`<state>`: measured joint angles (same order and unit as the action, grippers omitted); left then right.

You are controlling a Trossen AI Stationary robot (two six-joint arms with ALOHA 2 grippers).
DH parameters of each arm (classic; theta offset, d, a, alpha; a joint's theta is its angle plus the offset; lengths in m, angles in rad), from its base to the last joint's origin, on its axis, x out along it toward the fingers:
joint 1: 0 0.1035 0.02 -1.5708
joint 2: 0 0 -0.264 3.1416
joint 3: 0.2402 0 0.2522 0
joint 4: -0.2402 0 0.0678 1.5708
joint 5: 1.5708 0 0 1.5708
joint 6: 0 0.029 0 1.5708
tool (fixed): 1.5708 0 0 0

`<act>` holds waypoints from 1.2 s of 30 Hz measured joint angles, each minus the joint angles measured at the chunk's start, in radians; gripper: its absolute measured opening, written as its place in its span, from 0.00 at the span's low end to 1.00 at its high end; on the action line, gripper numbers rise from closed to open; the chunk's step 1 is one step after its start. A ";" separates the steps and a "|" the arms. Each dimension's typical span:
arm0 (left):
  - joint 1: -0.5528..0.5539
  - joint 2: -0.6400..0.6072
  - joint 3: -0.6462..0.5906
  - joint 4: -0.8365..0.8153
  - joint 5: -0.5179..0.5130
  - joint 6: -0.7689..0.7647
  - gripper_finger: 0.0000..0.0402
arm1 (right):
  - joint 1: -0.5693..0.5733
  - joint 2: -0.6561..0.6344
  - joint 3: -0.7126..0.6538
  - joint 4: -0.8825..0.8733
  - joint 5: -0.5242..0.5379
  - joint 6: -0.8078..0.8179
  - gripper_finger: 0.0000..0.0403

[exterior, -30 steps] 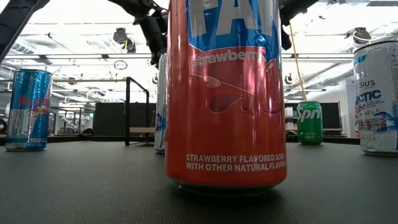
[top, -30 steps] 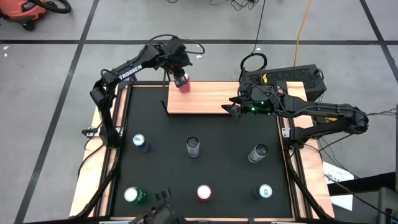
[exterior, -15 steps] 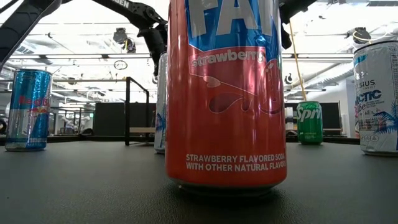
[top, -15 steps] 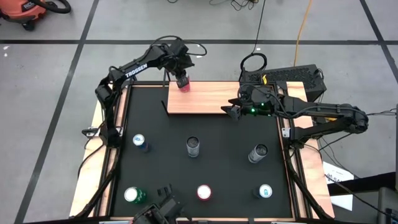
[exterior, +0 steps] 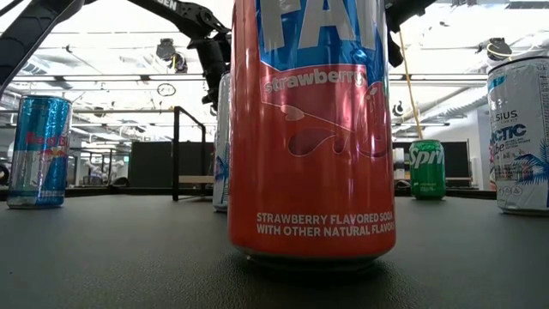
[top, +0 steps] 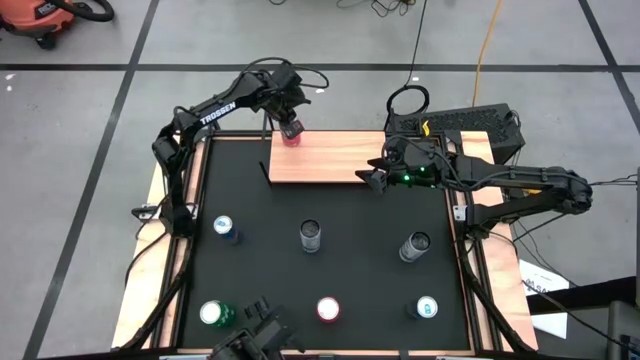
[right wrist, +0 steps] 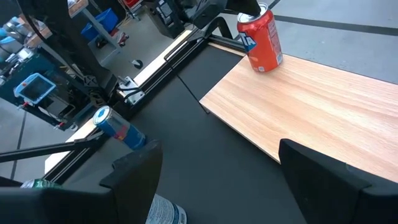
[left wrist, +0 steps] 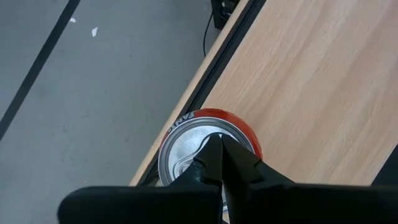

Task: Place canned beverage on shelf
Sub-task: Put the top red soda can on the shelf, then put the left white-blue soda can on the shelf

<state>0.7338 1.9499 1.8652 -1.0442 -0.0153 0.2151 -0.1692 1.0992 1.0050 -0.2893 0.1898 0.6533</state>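
The left gripper (top: 290,127) has pushed the strawberry Fanta can (right wrist: 260,38) back toward the shelf's (top: 335,160) ten-o'clock corner, jaws shut on nothing; right gripper (top: 372,177) waits open.

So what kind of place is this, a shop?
More likely a robot test lab: two arms at a black table, cables across the concrete floor, a shop vacuum, workstations behind.

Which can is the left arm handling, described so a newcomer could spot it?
Find the light wooden shelf at the black table's far edge. At its left corner stands a red can, directly under the left claw. It is the only can on the wood; the rest stand on the black tabletop.
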 joint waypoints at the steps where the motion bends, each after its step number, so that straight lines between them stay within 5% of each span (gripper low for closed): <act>1: 0.000 -0.002 0.000 0.001 -0.001 0.000 0.00 | 0.000 0.000 0.000 0.000 0.000 0.000 0.76; 9: -0.003 -0.084 -0.005 0.005 -0.047 0.002 0.02 | 0.000 0.000 0.000 0.000 -0.001 0.013 0.76; 14: -0.007 -0.184 -0.004 0.000 -0.040 -0.001 0.15 | 0.000 0.006 0.000 0.001 -0.001 0.007 0.76; 20: -0.039 -0.366 -0.014 -0.101 0.091 -0.029 0.33 | 0.004 0.048 0.000 0.027 -0.019 -0.004 0.76; 26: -0.137 -0.580 -0.204 -0.130 0.187 -0.138 0.39 | 0.038 0.124 0.000 0.197 -0.004 0.067 0.73; 36: -0.367 -0.948 -0.569 -0.116 0.026 -0.505 0.39 | 0.172 0.197 0.000 0.384 0.170 0.095 0.65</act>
<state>0.3664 1.0017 1.2963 -1.1607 0.0107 -0.2895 0.0023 1.2965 1.0050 0.0948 0.3598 0.7482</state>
